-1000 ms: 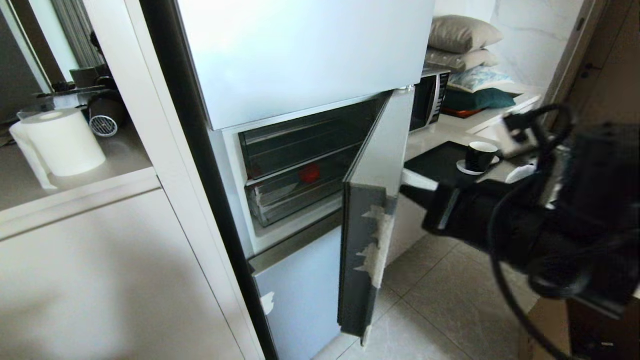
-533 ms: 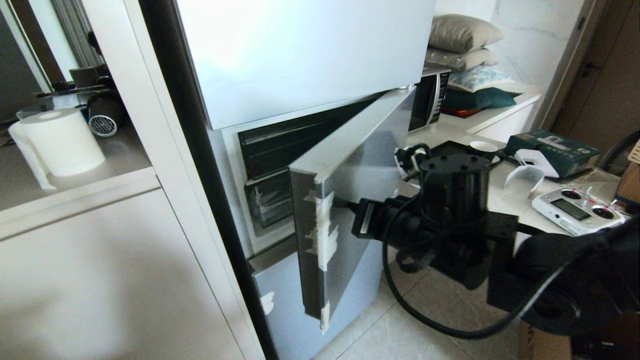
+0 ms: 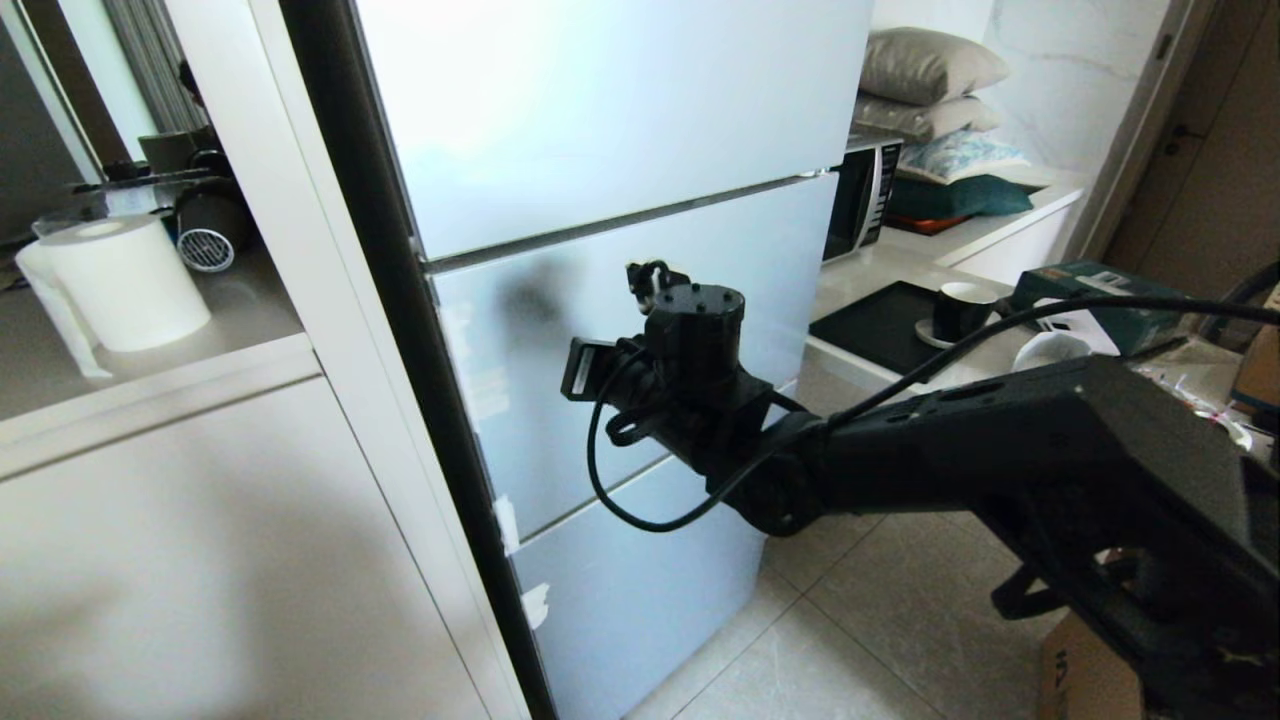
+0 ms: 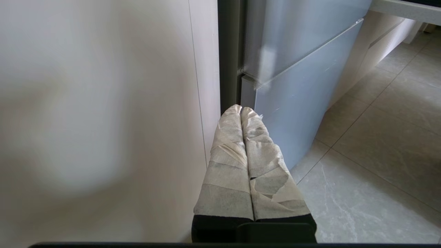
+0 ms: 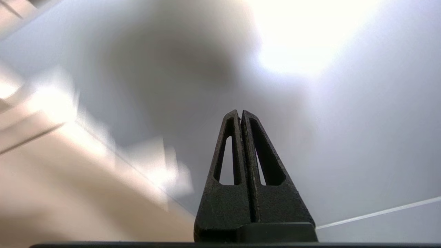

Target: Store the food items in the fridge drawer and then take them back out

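White paper roll [image 3: 118, 283] stands on a pale shelf [image 3: 150, 375] at the far left of the head view, with a dark round appliance [image 3: 208, 232] just behind it. Right of that, a dark vertical strip separates the cabinet panel [image 3: 200, 560] from the fridge [image 3: 620, 110], whose frosted grey middle door [image 3: 520, 380] sits flush with the doors above and below it; scraps of white tape [image 3: 508, 524] cling to its lower left edge. Neither the fridge drawer nor the red fruit can be seen from any view; the door fronts hide the interior.

Centre frame, the right gripper [image 5: 241, 115] points at the middle door from close by, its black fingers [image 5: 227, 162] pressed together and gripping nothing; whether the tips touch the door cannot be told. Its arm runs off toward the lower right. In the left wrist view, the left gripper [image 4: 241, 110] hangs low beside the cabinet panel, tape-wrapped fingers [image 4: 227, 165] clenched on nothing.

Further right, a microwave [image 3: 860, 195] sits on a counter [image 3: 900, 270], with a black cup [image 3: 958, 310] on a dark tray and stacked pillows [image 3: 930, 70] behind.
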